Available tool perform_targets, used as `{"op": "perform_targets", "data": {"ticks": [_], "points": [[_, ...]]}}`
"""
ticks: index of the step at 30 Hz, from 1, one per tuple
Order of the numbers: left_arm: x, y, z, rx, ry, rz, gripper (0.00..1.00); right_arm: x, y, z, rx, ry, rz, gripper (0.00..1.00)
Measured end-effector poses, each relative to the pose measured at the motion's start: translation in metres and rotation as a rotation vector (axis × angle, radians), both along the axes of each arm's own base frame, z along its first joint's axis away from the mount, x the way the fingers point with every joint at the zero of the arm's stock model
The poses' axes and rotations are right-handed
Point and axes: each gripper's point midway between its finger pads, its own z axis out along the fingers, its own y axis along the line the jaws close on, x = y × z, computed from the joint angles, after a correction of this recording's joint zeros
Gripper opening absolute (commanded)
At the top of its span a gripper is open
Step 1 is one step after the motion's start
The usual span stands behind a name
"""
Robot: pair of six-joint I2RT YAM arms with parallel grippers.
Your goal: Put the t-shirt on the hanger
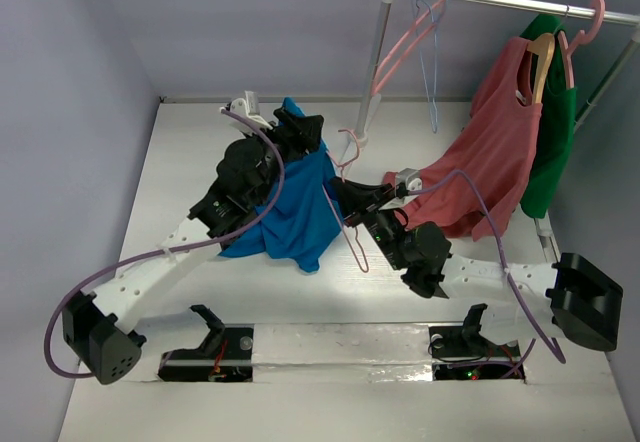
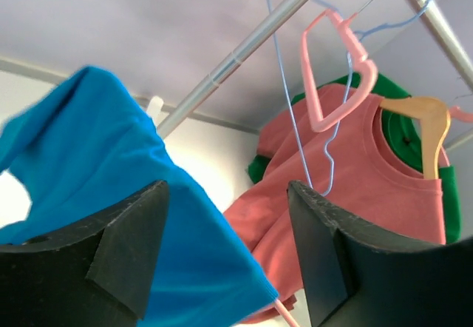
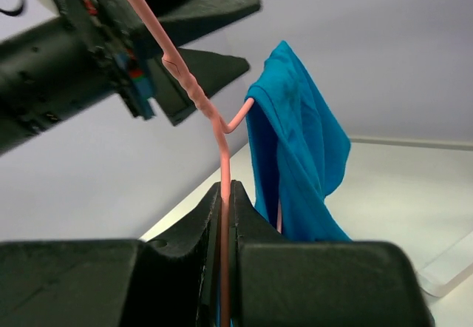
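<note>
Pinched tight in the right hand (image 3: 225, 194), the pink hanger (image 3: 224, 160) rises toward the blue t-shirt (image 3: 295, 157), which hangs bunched against its arm above the worktop (image 3: 414, 194). Beside the shirt's top the left hand (image 2: 227, 190) gapes wide, gripping nothing I can see.
</note>
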Motion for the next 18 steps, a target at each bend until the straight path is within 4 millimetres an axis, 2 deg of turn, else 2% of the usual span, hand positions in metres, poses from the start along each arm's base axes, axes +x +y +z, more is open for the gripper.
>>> {"op": "perform_targets", "data": {"ticks": [8, 14, 16, 18], "points": [[0.009, -0.016, -0.039, 0.009, 0.070, -0.037, 0.52, 0.000, 0.002, -0.002, -0.001, 0.004, 0.006, 0.00], [0.009, -0.019, -0.038, -0.023, 0.072, -0.051, 0.23, 0.002, 0.007, -0.011, -0.022, 0.015, 0.007, 0.00], [0.009, -0.022, -0.039, -0.032, 0.074, -0.062, 0.23, 0.003, 0.008, -0.012, -0.026, 0.017, 0.007, 0.00], [0.009, -0.025, -0.040, -0.039, 0.075, -0.074, 0.29, 0.005, 0.011, -0.012, -0.027, 0.018, 0.007, 0.00]]}}
